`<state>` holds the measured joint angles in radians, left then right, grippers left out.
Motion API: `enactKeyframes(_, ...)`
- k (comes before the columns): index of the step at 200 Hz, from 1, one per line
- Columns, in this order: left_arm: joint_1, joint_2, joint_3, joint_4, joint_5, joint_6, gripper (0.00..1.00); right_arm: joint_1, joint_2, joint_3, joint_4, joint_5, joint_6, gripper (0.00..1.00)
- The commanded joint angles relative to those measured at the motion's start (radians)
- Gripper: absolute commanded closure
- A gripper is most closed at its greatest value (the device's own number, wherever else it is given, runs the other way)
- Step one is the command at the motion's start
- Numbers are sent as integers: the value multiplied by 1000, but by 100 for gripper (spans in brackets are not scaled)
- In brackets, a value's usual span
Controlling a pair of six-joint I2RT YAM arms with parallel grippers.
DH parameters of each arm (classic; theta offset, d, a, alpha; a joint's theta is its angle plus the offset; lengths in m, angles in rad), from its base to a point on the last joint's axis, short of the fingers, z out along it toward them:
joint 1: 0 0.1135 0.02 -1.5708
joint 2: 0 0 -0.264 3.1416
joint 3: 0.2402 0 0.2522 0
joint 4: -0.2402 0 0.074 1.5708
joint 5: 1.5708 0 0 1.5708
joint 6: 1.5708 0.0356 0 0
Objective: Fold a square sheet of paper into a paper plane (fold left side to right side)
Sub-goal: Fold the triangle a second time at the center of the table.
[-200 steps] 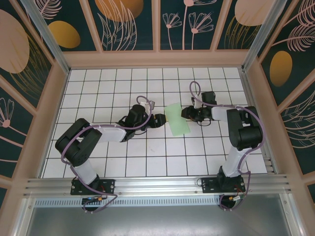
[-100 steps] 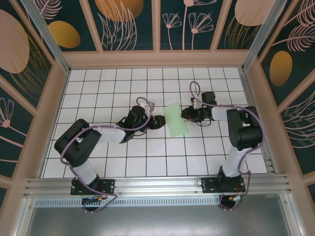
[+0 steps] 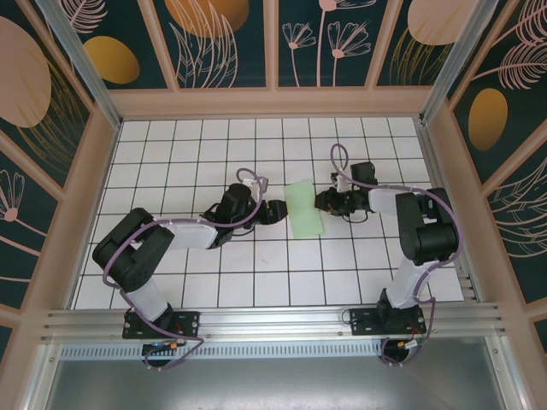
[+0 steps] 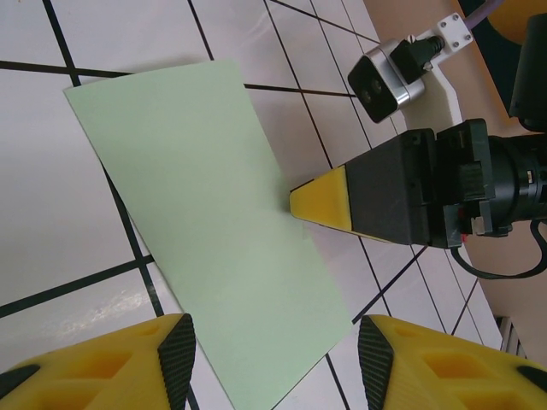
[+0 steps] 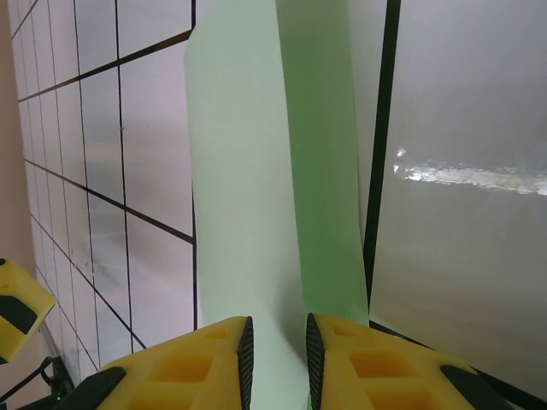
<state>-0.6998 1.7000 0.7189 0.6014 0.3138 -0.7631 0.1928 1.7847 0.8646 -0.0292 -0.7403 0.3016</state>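
Note:
The square sheet of paper (image 3: pixel 305 209) is pale green and lies near the table's middle as a narrow, doubled rectangle. Seen from the left wrist, the sheet (image 4: pixel 205 213) lies flat, and my left gripper (image 4: pixel 273 350) stands open with its near corner between the wide-apart pads. That left gripper (image 3: pixel 279 211) sits at the paper's left edge. My right gripper (image 3: pixel 322 202) is at the right edge, its yellow fingertip (image 4: pixel 320 198) touching the paper. The right wrist view has the right gripper (image 5: pixel 275 342) narrowed to a slim gap, and the sheet (image 5: pixel 256 171) runs into that gap, a darker green strip on its right.
The table (image 3: pixel 256 273) is white with a black grid and has wooden walls on the left, right and far sides. The right arm's wrist camera (image 4: pixel 386 79) hangs just beyond the paper. A yellow finger of the left gripper (image 5: pixel 17 312) shows at the lower left of the right wrist view.
The right gripper's jaws have narrowed at the paper's right edge. The paper now looks about as wide as before from above, its lower end drawn a little leftwards. The left gripper has barely moved.

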Motion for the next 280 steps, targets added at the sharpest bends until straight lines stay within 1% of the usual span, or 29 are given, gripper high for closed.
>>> enactKeyframes(1,-8,-22,-11,14,3,29,44,5,-28,-5,-9,-35,12,73)
enactKeyframes(16,-11,-28,-12,14,4,47,44,8,-17,4,-27,-33,13,74)
enactKeyframes(52,-17,-58,-20,-12,-12,102,44,11,-3,13,-55,-41,31,81)
enactKeyframes(96,-25,-125,-40,-62,-47,174,44,17,-7,14,-65,-73,63,94)
enactKeyframes(119,-56,-181,-43,-129,-87,251,43,26,-34,-8,-35,-106,116,100)
enactKeyframes(146,-117,-208,-18,-232,-150,338,41,42,-57,-22,-35,-126,177,100)
enactKeyframes(171,-182,-171,23,-297,-202,375,38,46,-70,-18,-68,-103,200,100)
enactKeyframes(196,-238,-106,77,-329,-246,380,37,48,-69,-14,-81,-96,203,100)
enactKeyframes(217,-277,-46,136,-361,-296,385,32,48,-67,-9,-96,-90,205,100)
enactKeyframes(230,-294,-10,171,-377,-314,389,29,49,-62,-9,-100,-88,203,100)
enactKeyframes(269,-332,93,248,-438,-374,395,26,51,-58,-4,-99,-82,203,100)
enactKeyframes(280,-342,113,293,-452,-387,394,26,53,-55,-6,-97,-82,205,100)
